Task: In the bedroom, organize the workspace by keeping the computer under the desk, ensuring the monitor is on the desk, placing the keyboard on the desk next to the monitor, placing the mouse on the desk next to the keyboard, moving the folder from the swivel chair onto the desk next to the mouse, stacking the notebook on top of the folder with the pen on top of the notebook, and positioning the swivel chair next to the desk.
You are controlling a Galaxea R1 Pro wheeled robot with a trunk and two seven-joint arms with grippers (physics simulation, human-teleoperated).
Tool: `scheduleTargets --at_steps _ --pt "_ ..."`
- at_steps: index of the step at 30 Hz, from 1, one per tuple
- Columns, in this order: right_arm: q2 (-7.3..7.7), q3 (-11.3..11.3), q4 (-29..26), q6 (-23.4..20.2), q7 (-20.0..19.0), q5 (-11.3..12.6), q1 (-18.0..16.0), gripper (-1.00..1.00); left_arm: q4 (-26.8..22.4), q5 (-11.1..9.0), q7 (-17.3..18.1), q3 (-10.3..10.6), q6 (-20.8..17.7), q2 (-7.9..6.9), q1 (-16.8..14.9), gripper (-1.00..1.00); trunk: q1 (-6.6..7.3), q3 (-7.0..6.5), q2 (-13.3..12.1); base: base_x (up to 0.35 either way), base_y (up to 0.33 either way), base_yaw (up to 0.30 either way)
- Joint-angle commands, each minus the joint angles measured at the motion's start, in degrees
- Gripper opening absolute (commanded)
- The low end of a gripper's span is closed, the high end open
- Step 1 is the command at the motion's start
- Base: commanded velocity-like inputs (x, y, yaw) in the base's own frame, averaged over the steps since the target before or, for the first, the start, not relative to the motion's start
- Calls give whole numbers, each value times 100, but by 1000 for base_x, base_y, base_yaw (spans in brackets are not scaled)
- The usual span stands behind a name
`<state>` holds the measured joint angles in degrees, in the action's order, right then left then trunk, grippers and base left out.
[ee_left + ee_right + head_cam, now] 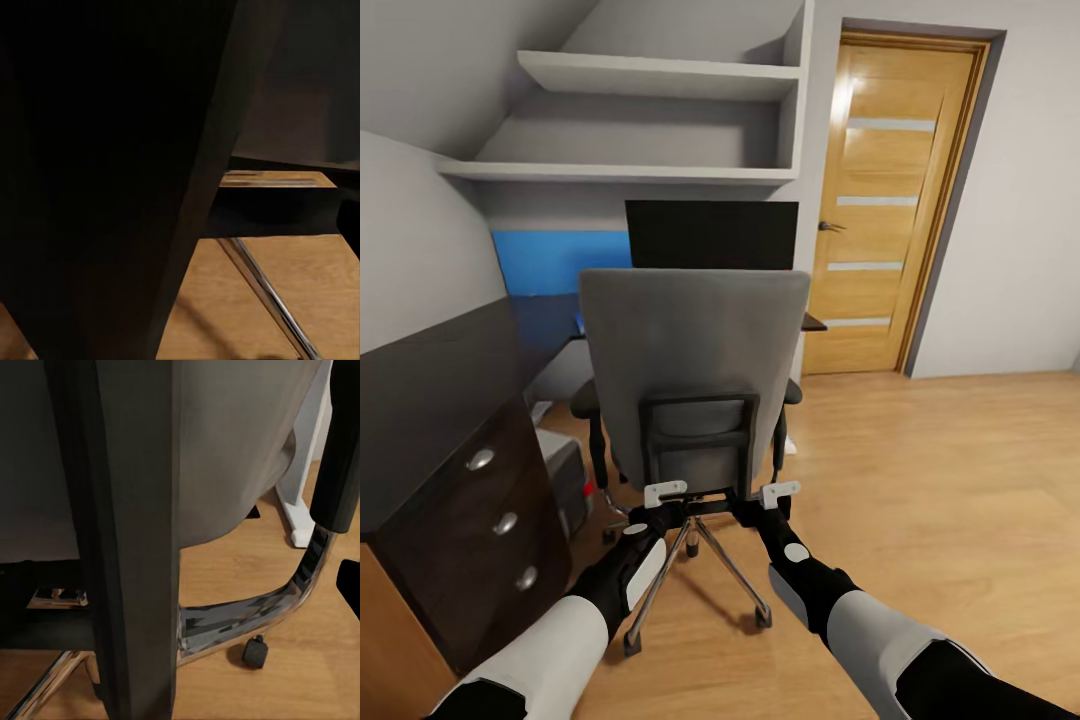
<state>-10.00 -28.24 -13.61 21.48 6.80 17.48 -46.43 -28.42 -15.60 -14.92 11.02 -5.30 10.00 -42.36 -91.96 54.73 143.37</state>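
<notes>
The grey swivel chair (695, 350) stands with its back to me, in front of the black desk (430, 390). Behind the chair, the black monitor (712, 235) sits on the desk. The silver computer (563, 468) with a red light stands on the floor under the desk. My left gripper (665, 492) and right gripper (780, 491) are both open against the lower edge of the chair back. In the right wrist view the chair's black back frame (135, 547) sits close in front. The keyboard, mouse, folder, notebook and pen are hidden.
Desk drawers (500, 520) with round knobs stand at my left. A wooden door (890, 210) is shut at the back right, and white shelves (650, 110) hang above the desk. Wooden floor (940, 480) stretches to the right of the chair's chrome base (710, 560).
</notes>
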Motion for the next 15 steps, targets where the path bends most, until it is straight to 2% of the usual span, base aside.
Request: scheduleTargets --at_steps 1,15 --pt "0 -50 7 23 32 39 -6 100 -24 30 -46 14 -24 0 -8 100 -2 5 3 328 0 0" --pt "0 -65 7 23 32 44 -6 100 -24 30 -63 14 -32 0 -6 100 -2 5 3 328 0 0"
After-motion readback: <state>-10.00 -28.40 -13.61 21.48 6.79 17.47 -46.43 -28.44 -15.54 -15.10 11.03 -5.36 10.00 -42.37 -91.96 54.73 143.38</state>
